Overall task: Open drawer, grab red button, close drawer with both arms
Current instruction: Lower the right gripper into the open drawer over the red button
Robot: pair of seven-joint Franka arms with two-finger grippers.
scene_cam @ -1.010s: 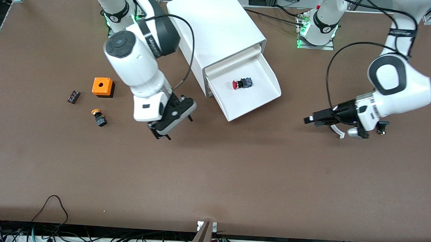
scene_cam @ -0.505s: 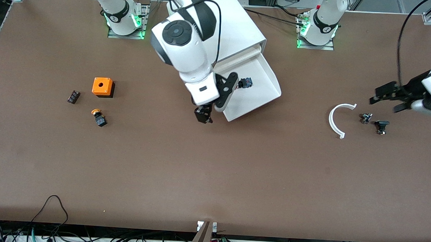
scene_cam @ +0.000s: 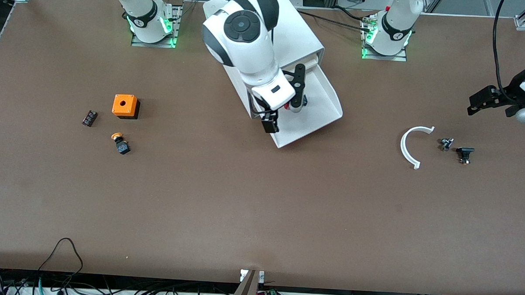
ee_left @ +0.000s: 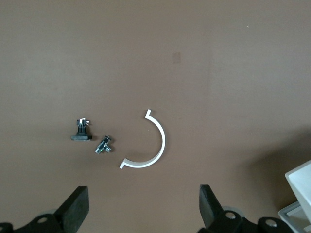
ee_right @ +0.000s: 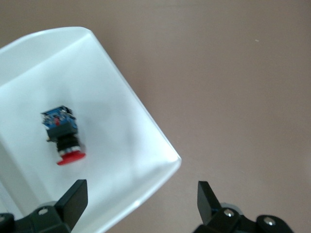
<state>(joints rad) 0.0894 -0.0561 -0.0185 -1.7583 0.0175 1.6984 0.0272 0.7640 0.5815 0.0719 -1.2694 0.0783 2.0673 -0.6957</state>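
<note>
Button [ee_right: 62, 138] lies in open drawer [scene_cam: 320, 119]; right gripper [scene_cam: 283, 109] spread above it, left gripper [ee_left: 141, 213] spread, waiting near white arc [ee_left: 148, 145]. Risk: off-centre descent tips button.

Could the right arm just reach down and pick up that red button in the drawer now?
Probably yes. The drawer is pulled open, the button lies uncovered inside, and the right gripper hangs open over it with nothing between.

Orange cube [scene_cam: 125, 105], white arc [scene_cam: 411, 145]
</note>
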